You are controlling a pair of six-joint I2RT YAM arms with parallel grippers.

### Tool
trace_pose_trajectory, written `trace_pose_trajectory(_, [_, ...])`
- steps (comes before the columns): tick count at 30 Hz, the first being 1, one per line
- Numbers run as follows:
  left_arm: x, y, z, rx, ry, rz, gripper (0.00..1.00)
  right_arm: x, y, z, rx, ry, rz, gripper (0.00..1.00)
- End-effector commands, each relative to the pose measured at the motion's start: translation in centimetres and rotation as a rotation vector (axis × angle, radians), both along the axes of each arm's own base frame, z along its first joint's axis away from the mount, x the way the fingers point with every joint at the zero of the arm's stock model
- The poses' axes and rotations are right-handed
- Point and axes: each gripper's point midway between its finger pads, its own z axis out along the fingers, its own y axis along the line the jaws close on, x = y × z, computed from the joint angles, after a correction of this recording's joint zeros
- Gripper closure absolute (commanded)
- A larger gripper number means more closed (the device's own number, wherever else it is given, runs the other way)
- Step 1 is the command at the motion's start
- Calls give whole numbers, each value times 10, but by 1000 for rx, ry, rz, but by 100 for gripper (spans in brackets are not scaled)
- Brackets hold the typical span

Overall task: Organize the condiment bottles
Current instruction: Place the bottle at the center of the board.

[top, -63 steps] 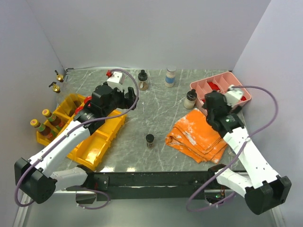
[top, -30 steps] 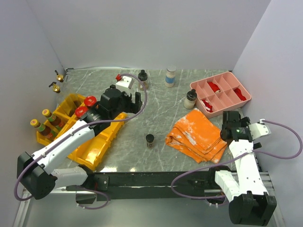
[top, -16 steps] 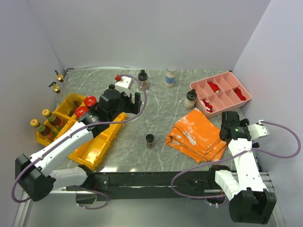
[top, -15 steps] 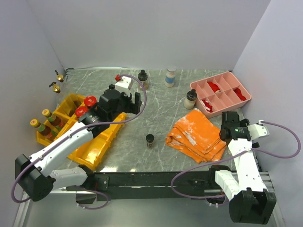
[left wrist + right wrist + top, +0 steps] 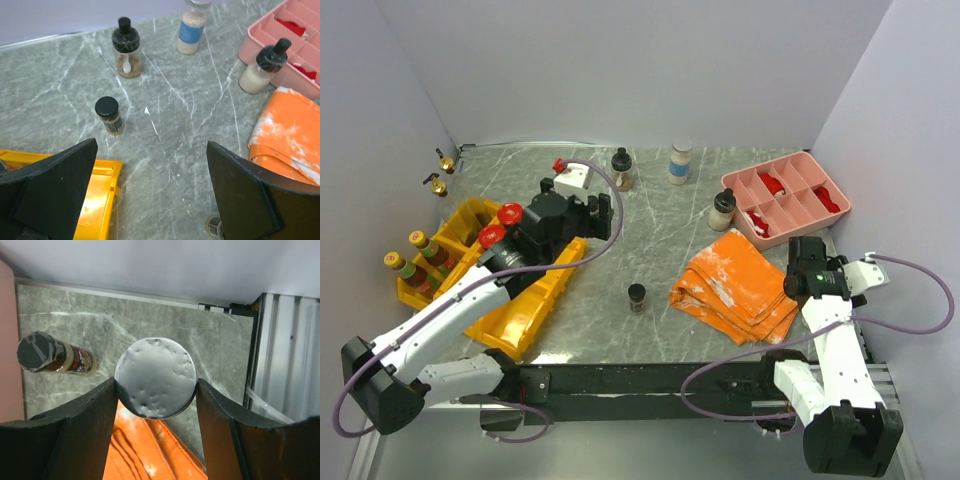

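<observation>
From the overhead camera I see the condiment bottles scattered: a black-topped jar (image 5: 621, 170) and a blue-labelled jar (image 5: 680, 162) by the far wall, a small black-lidded jar (image 5: 636, 297) mid-table, others standing in the yellow bins (image 5: 520, 310) on the left. My left gripper (image 5: 600, 215) hangs over the table (image 5: 660, 230) just past the bins. The right gripper (image 5: 807, 250) sits by the orange cloth (image 5: 735, 285) and the pink tray (image 5: 765, 166), hiding whatever is under it. The left wrist camera shows that claw spread wide with nothing in it, the small black-lidded jar standing ahead of it. The right wrist camera settles the other: both fingers (image 5: 75, 435) press against the round lid of a silver-topped bottle (image 5: 155, 377), so I read it as clamped there, with a dark-lidded bottle (image 5: 55, 359) standing upright just beside. I expect glass below: rigid, breakable, fairly light. The smooth metal lid may slip, so I would rather hold lower, on the body.
</observation>
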Motion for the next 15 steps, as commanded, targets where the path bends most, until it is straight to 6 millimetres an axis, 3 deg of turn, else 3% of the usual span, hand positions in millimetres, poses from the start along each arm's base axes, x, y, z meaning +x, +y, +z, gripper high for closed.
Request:
trace_pose_trajectory(1, [0,17,33,-48,-110,81,4,0,-14,44,-116,-67,-19,52])
trace_pose_trajectory(9, [-4,37,47,-82,-170,156,4,23,-4,98,-136,-169,148,59])
trace_pose_trajectory(13, [-8,41,54,-94,-199,158,4,53,17,116,-124,-195,317,61])
trace_pose_trajectory(14, [-8,42,54,-91,-199,163,3,68,37,123,-115,-207,409,62])
trace_pose_trajectory(15, [-8,45,55,-98,-199,182,4,72,45,127,-121,-206,432,62])
